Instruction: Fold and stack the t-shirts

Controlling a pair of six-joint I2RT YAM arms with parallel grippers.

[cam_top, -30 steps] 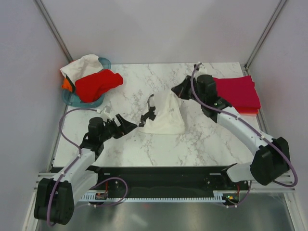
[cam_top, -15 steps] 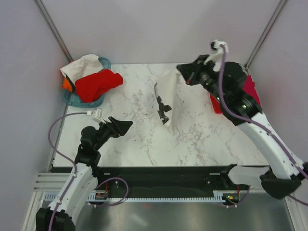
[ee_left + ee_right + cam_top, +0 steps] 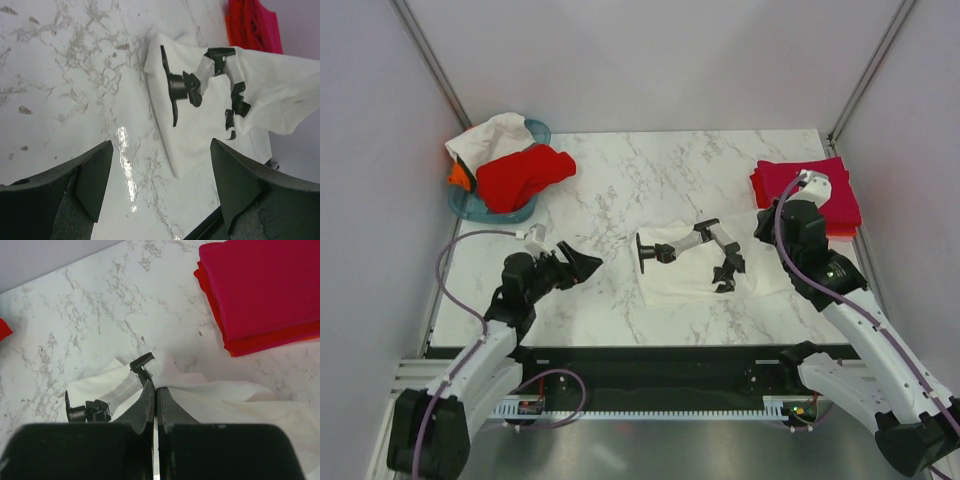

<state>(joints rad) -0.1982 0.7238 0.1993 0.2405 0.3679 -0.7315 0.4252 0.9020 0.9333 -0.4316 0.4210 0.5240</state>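
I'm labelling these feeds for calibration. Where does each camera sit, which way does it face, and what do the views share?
Top external: above and behind the bases, looking down on the table; both arms show.
Left wrist: low, facing right at the white t-shirt; open left gripper along the bottom.
Right wrist: facing far-left; right gripper shut on that shirt.
Shared: all three show the shirt's black print and the crimson stack.

Centre: t-shirt [image 3: 680, 285]; far right: folded stack [image 3: 810, 185]; far left: basket [image 3: 540, 132]
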